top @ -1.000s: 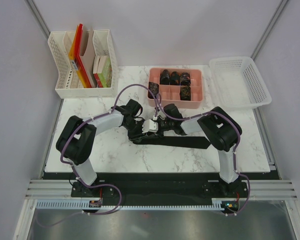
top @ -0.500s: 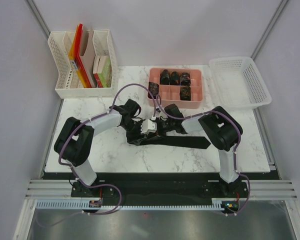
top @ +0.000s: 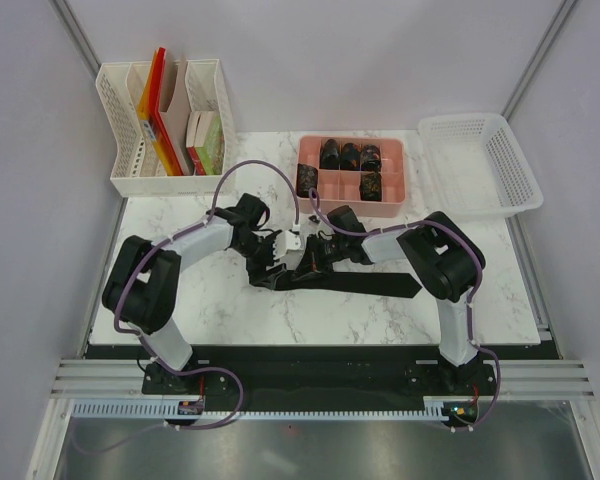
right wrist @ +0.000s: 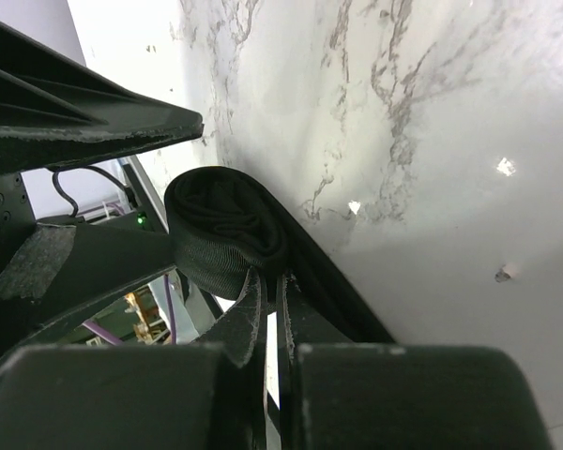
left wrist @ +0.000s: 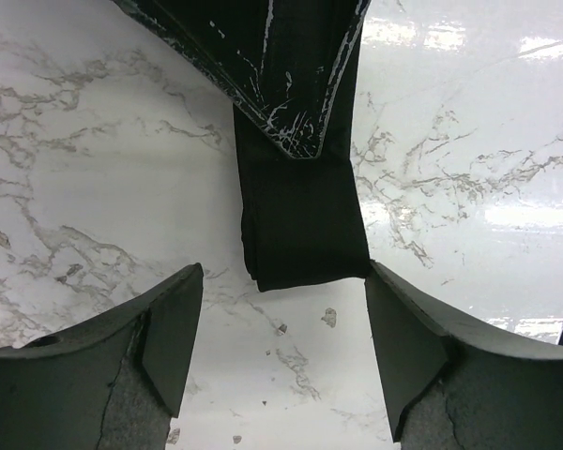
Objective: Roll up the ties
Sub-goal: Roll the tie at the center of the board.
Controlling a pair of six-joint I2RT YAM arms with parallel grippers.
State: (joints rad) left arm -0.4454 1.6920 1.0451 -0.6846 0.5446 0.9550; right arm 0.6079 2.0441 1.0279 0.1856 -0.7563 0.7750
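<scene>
Left claw (left wrist: 281,274) opened wider, tie (left wrist: 300,220) just ahead

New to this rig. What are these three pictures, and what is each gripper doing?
A left arm and right arm stand at a table. The wide picture looks down from above; the other two come from wrist cameras. A tie lies flat, one end curled into a coil. The right gripper is shut on the tie at that coil. The left gripper is open, its fingertips either side of that end. Behind: a tray of rolled ties, a basket, a file rack.
</scene>
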